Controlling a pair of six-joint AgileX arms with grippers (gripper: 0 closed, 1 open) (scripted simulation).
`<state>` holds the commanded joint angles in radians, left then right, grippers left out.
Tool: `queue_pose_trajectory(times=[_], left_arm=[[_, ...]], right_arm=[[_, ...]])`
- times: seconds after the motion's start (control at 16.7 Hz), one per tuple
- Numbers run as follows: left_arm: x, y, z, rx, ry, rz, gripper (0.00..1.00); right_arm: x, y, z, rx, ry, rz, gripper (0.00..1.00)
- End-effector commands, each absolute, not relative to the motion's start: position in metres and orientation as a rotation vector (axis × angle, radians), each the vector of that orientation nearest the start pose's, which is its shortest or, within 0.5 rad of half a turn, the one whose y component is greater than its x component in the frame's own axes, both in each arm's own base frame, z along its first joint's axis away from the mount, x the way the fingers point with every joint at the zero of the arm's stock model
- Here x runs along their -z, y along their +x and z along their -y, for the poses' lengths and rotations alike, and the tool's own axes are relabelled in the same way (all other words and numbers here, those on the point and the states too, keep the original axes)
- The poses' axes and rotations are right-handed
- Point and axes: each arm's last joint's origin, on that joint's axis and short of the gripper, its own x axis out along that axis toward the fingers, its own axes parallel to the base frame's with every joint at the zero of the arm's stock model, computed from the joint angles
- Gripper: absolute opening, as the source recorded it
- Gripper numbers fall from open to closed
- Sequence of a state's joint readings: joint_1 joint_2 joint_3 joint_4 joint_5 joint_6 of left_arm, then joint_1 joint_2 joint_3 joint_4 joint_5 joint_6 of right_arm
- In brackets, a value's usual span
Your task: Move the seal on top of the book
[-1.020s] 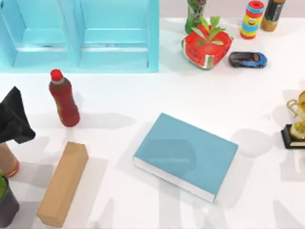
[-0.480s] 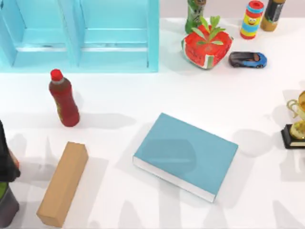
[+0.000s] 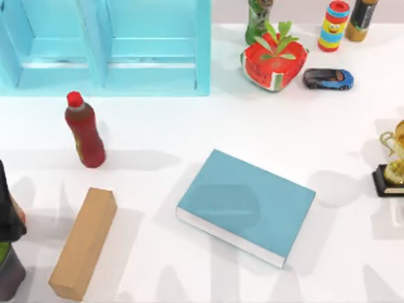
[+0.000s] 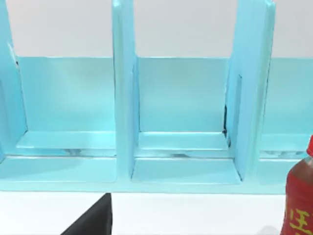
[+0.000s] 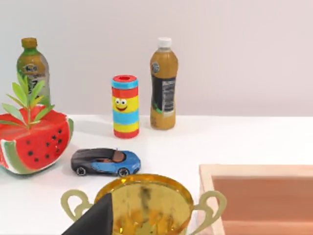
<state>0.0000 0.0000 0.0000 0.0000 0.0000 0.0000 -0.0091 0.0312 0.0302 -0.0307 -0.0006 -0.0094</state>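
While the left gripper (image 3: 6,208), state unclear, sits at the table's left edge, the flat matte teal book (image 3: 249,202) lies bare.

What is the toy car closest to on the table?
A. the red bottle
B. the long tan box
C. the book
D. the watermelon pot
D: in the top view the toy car sits just right of the watermelon pot, far from the others.
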Motion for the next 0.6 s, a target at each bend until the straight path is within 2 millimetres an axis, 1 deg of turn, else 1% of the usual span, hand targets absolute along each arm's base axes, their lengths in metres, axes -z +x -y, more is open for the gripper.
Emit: queue_pose_trajectory(times=[0.18,0.36,0.48,0.6], left_arm=[[-0.16,0.106,0.001,0.0,0.0,0.0,1.0],[-0.16,0.106,0.001,0.0,0.0,0.0,1.0],[-0.16,0.106,0.001,0.0,0.0,0.0,1.0],[-0.16,0.106,0.001,0.0,0.0,0.0,1.0]], right_arm=[[-0.184,0.108,0.006,0.039,-0.041,-0.157,1.0],[-0.212,0.119,0.012,0.074,-0.077,-0.371,1.0],[-0.233,0.136,0.019,0.092,-0.094,-0.549,1.0],[-0.25,0.161,0.029,0.101,-0.102,-0.74,1.0]])
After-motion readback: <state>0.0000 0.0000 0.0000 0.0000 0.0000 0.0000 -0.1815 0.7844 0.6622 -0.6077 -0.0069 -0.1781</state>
